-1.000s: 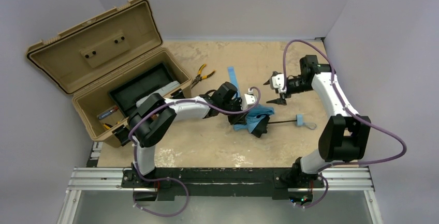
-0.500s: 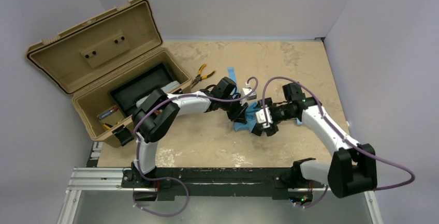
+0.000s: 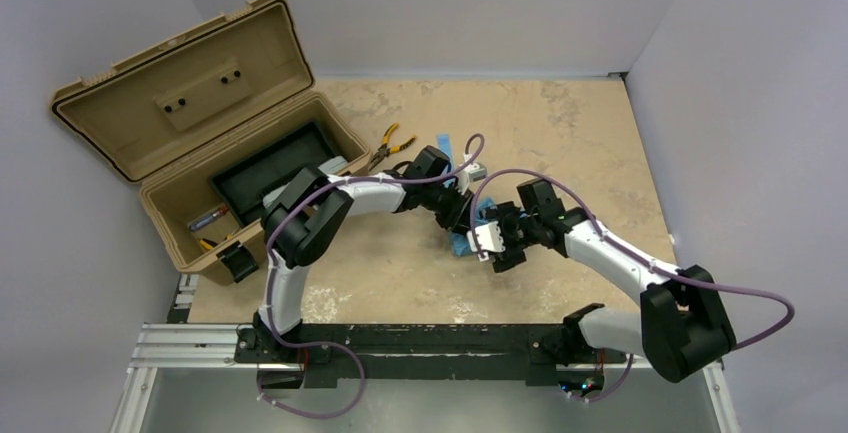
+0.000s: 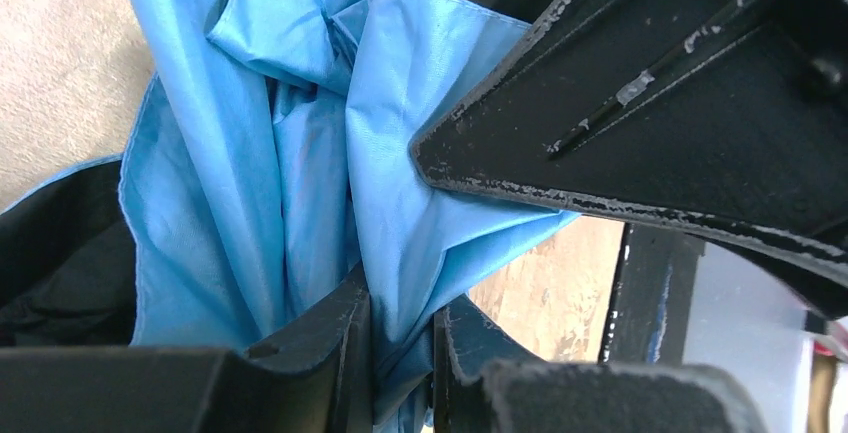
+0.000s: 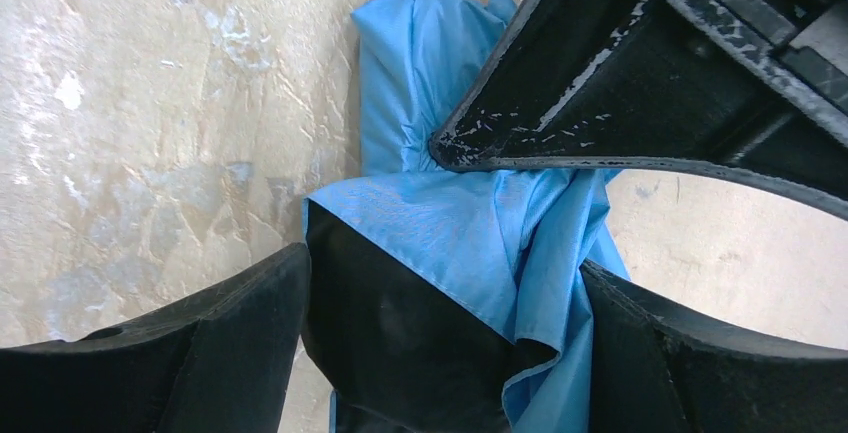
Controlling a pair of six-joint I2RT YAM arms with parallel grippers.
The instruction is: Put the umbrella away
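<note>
Left tool [image 4: 400, 345] pinches umbrella [image 4: 300, 153]; right tool [image 5: 432, 323] straddles it.

A tan toolbox [image 3: 175, 208] stands open at the table's [image 3: 560, 123] left side, its lid [image 3: 190, 83] tipped back. Inside it lie a black tray [image 3: 265, 168] and, nearer the front corner, some small tools (too small to identify). Yellow-handled pliers [image 3: 390, 145] lie on the mottled beige tabletop just beside the box's right end.

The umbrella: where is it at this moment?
In the top view the umbrella lies bundled mid-table, right of the open toolbox, pinched by the left gripper with the right gripper open around it.
</note>
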